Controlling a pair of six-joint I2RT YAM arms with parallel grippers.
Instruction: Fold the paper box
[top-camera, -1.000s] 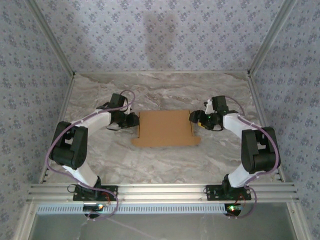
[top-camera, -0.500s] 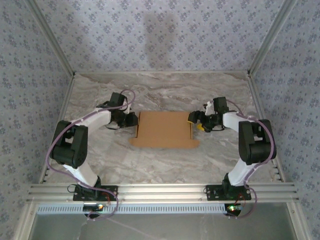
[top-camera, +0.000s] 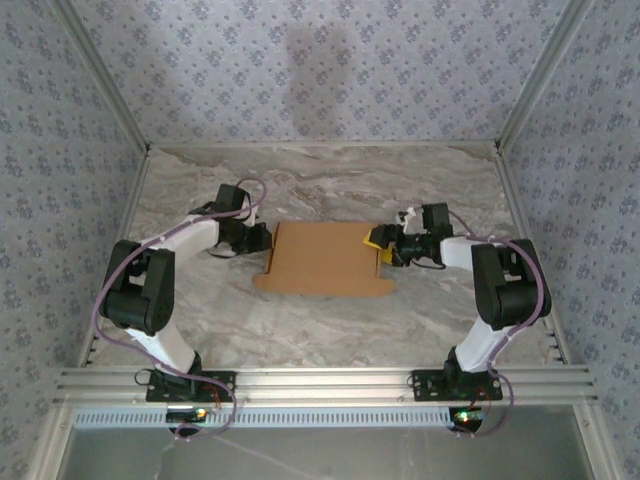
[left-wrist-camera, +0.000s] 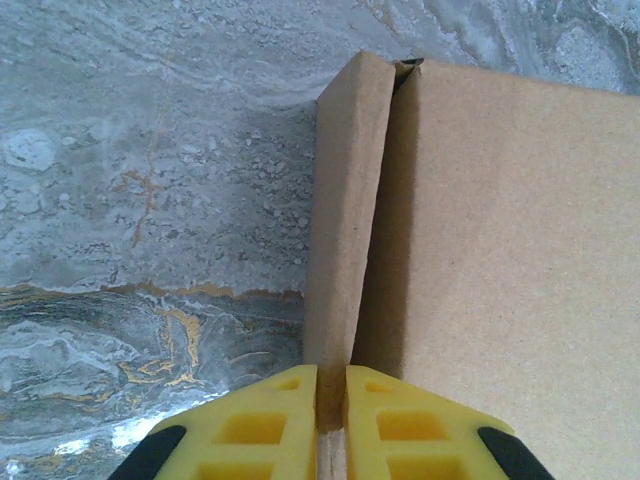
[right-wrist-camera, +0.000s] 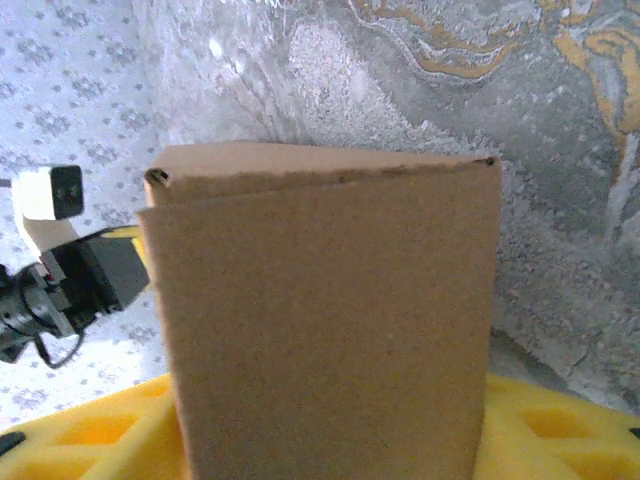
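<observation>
The paper box (top-camera: 325, 258) lies as a tan, mostly flat sheet in the middle of the marble table. My left gripper (top-camera: 262, 240) is at its left edge. In the left wrist view that gripper (left-wrist-camera: 331, 410) is shut on the raised left side flap (left-wrist-camera: 345, 210), pinching it edge-on between the yellow fingers (left-wrist-camera: 265, 420). My right gripper (top-camera: 380, 243) is at the box's right edge. In the right wrist view a raised cardboard flap (right-wrist-camera: 325, 320) faces the camera and covers the gap. The yellow fingers (right-wrist-camera: 90, 430) show wide apart on both sides of it.
The marble table (top-camera: 320, 320) is walled by patterned panels at the back and sides. A metal rail (top-camera: 320, 382) runs along the near edge, where both arm bases are bolted. The left arm's camera and cable show past the flap (right-wrist-camera: 50, 250) in the right wrist view.
My right gripper has moved left onto the box's right edge, opening wider and then narrowing. The box has slid slightly left. The left gripper has tightened on the left flap.
</observation>
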